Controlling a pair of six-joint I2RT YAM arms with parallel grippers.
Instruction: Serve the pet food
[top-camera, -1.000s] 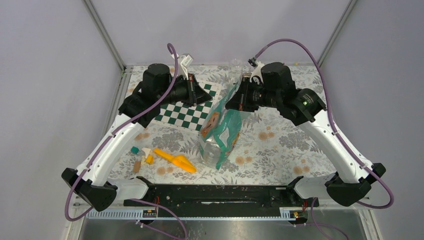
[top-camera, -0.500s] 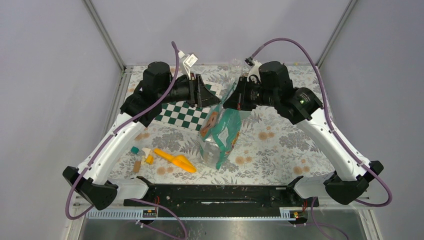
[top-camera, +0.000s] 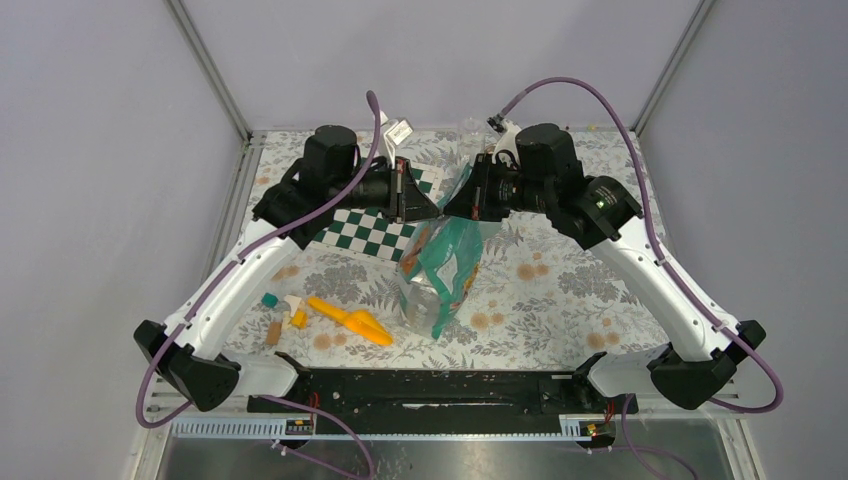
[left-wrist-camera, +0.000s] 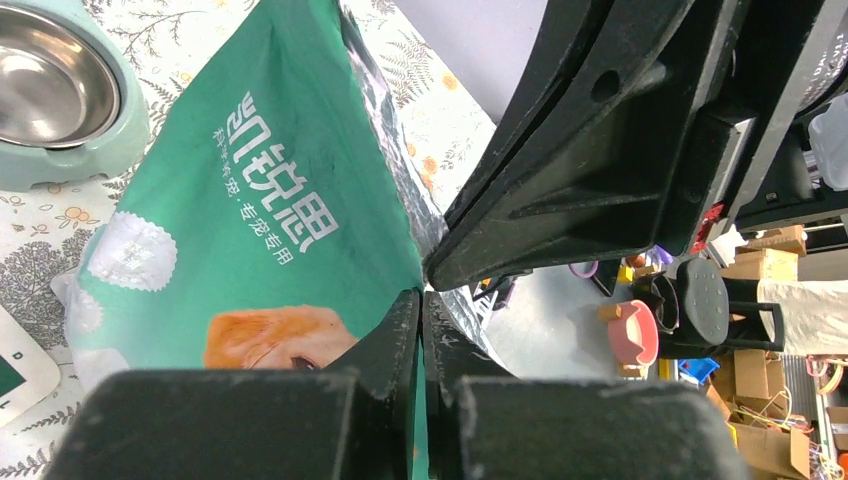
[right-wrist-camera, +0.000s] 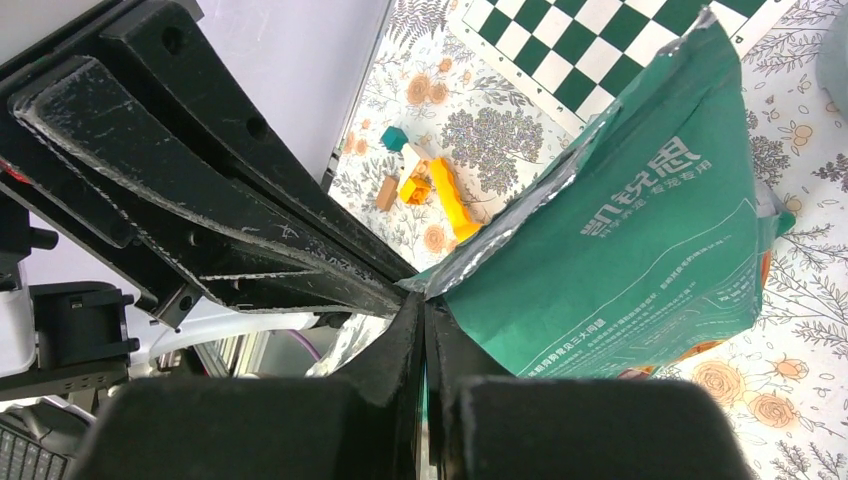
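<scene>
A tall teal-green bag (top-camera: 445, 270) with a golden dog picture stands mid-table, leaning a little. The pet food does not show; I see no kibble. My left gripper (top-camera: 425, 205) is shut on the bag's top edge from the left, and in the left wrist view its fingertips (left-wrist-camera: 422, 300) pinch the green and foil lip (left-wrist-camera: 250, 200). My right gripper (top-camera: 455, 205) is shut on the same top edge from the right; its tips (right-wrist-camera: 422, 305) clamp the bag (right-wrist-camera: 640, 250). The two grippers meet almost tip to tip.
An orange scoop (top-camera: 350, 320) lies front left of the bag, beside small blocks (top-camera: 280, 310). A green-and-white checkered mat (top-camera: 370, 232) lies behind it. A steel bowl in a pale green holder (left-wrist-camera: 50, 90) sits beyond the bag.
My left gripper opened, swung right to the bag's top and shut on its edge. The right gripper kept its hold and shifted slightly left.
</scene>
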